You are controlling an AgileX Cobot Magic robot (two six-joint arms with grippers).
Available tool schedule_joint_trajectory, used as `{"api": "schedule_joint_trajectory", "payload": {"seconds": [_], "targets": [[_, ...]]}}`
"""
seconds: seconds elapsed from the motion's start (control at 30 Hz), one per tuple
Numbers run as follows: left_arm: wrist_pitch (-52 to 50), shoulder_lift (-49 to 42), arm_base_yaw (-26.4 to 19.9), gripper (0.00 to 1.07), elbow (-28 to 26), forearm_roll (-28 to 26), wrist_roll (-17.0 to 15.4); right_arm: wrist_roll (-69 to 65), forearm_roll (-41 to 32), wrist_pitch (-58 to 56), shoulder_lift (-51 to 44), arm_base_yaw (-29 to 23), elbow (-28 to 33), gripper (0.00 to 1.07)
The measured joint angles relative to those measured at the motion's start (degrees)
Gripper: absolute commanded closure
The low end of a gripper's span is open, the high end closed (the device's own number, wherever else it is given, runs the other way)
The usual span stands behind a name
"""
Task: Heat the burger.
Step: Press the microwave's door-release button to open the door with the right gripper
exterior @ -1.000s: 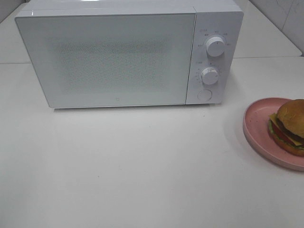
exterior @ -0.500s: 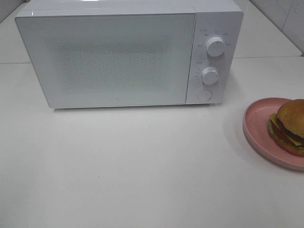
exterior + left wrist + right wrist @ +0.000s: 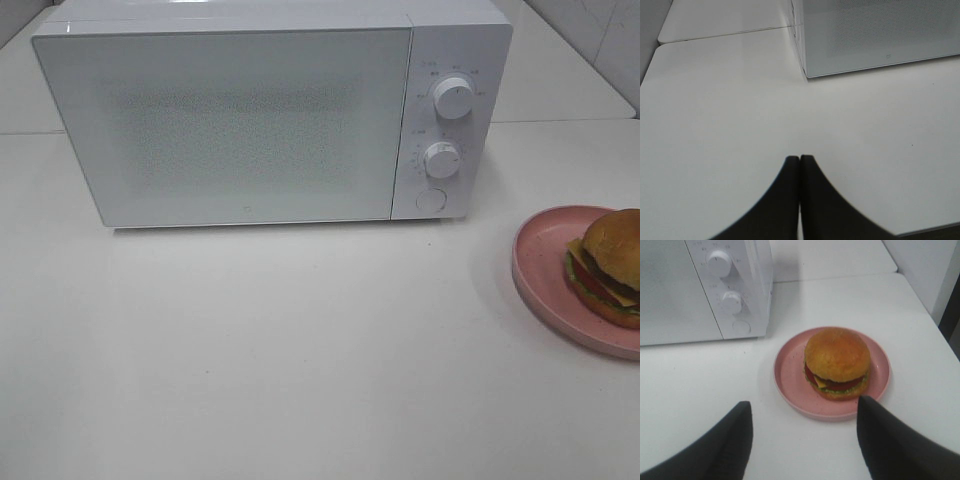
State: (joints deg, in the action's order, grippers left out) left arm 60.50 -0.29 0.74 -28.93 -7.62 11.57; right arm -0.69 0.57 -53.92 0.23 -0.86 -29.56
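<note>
The burger [image 3: 610, 265] sits on a round pink plate [image 3: 545, 270] at the right edge of the table; it also shows in the right wrist view [image 3: 837, 362] on the plate [image 3: 790, 375]. The white microwave [image 3: 250, 110] stands at the back with its door shut. My right gripper [image 3: 802, 412] is open, its fingers wide apart, short of the plate and empty. My left gripper [image 3: 800, 160] is shut and empty over bare table, in front of the microwave's left corner [image 3: 807, 75]. Neither gripper shows in the exterior high view.
The microwave has two round knobs [image 3: 454, 98] [image 3: 441, 158] and a round button [image 3: 431, 199] on its right panel. A wall [image 3: 925, 265] stands to the right of the table. A table seam runs behind the microwave [image 3: 725, 35].
</note>
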Motion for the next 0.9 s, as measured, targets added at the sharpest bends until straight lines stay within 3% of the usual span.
{"api": "schedule_joint_trajectory", "payload": {"seconds": [0.1, 0.57, 0.9], "targets": [[0.0, 0.0, 0.0, 1.06, 0.0, 0.0, 0.0, 0.0, -0.06, 1.03, 0.52, 0.0, 0.0, 0.5], [0.0, 0.0, 0.0, 1.06, 0.0, 0.0, 0.0, 0.0, -0.17, 19.6, 19.31, 0.0, 0.0, 0.42], [0.0, 0.0, 0.0, 1.06, 0.0, 0.0, 0.0, 0.0, -0.17, 29.74, 31.68, 0.0, 0.0, 0.42]]}}
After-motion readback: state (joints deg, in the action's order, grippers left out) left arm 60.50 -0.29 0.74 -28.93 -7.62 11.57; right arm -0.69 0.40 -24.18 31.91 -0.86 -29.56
